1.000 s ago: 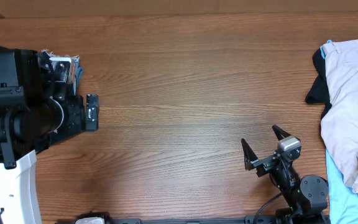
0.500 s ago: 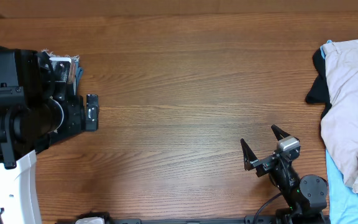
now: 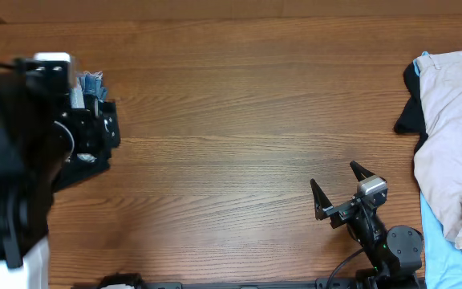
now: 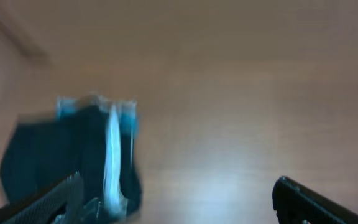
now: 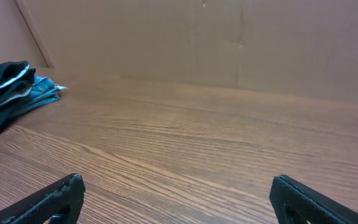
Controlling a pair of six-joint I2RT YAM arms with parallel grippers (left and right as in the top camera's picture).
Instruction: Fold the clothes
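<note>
The black shorts (image 5: 4, 92) lie folded at the table's far left, with a grey band showing, on top of light-blue denim (image 5: 42, 90). The left wrist view is blurred; there the black shorts (image 4: 48, 155) sit by my left finger, with a pale stripe across them. My left gripper (image 4: 179, 205) is open and empty high above the table beside them. In the overhead view my left arm (image 3: 87, 132) hides the shorts. My right gripper (image 3: 342, 186) is open and empty at the front right, also shown in the right wrist view (image 5: 178, 199).
A beige garment (image 3: 455, 120) lies at the right edge over a dark cloth (image 3: 407, 120) and a light-blue cloth (image 3: 439, 249). A bit of frayed blue denim (image 3: 93, 82) shows beside my left arm. Bare wooden table (image 3: 239, 136) lies between the arms.
My left arm has moved toward the far side of the table and its view is blurred by motion. The right arm and the pile at the right have not moved.
</note>
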